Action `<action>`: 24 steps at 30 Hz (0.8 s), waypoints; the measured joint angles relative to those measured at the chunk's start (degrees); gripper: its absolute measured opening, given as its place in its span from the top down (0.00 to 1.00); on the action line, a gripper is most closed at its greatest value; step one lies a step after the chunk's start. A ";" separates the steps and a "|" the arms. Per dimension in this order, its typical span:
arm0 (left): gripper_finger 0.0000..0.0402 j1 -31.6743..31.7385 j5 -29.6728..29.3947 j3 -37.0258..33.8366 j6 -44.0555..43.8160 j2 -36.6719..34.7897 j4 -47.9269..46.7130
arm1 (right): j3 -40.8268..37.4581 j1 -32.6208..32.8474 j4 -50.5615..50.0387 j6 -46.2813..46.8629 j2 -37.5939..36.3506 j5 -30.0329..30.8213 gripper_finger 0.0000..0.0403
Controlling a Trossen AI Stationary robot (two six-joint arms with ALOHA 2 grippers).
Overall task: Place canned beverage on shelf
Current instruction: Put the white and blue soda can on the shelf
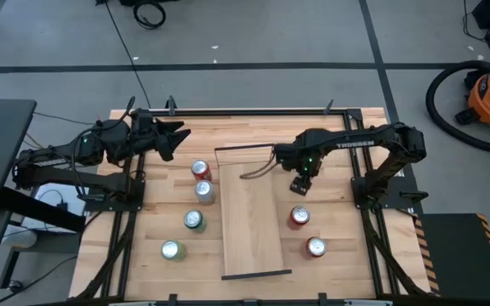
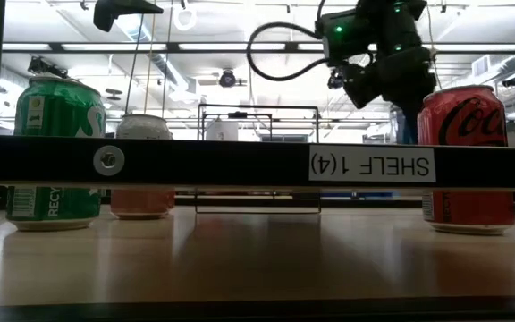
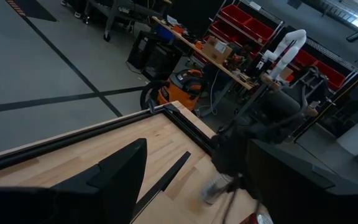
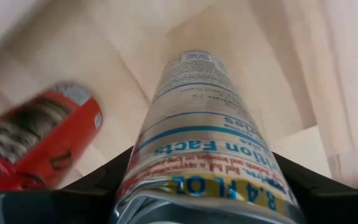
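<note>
My right gripper [image 1: 301, 184] hangs over the tabletop just right of the shelf's far end and is shut on a slim silver can with a printed nutrition label [image 4: 197, 118]. The can also shows in the left wrist view [image 3: 215, 188]. The shelf [image 1: 252, 217] is a long pale board lying in the middle of the table, with a black wire rail at its far end [image 1: 243, 150] and another at its near end [image 1: 256, 274]. My left gripper [image 1: 173, 136] is open and empty, above the table's far left part. My right gripper pinches the silver can between its two fingers [image 4: 104, 182] at the sides of the can's upper end [image 4: 166, 186]. The fingers come from above, pointing down. The can hangs below them, roughly upright; I cannot tell whether its base is clear of the tabletop.
Several cans stand left of the shelf: a red one [image 1: 201, 168], a silver one [image 1: 204, 190] and two green ones [image 1: 194, 220] [image 1: 172, 250]. Two red cans [image 1: 299, 217] [image 1: 316, 247] stand right of the shelf, near my right gripper. A black frame borders the table.
</note>
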 joint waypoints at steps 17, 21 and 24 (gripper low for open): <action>0.28 0.00 0.32 0.00 -5.19 0.00 0.07 | 15.50 0.11 2.00 -12.08 0.00 -1.86 0.38; 0.28 0.00 3.67 0.00 -6.33 0.52 0.20 | 20.64 0.12 1.91 -15.21 0.04 -2.52 0.38; 0.28 0.00 8.42 0.00 -7.71 1.69 0.05 | 26.16 -0.04 -1.82 -17.43 2.82 -4.11 0.38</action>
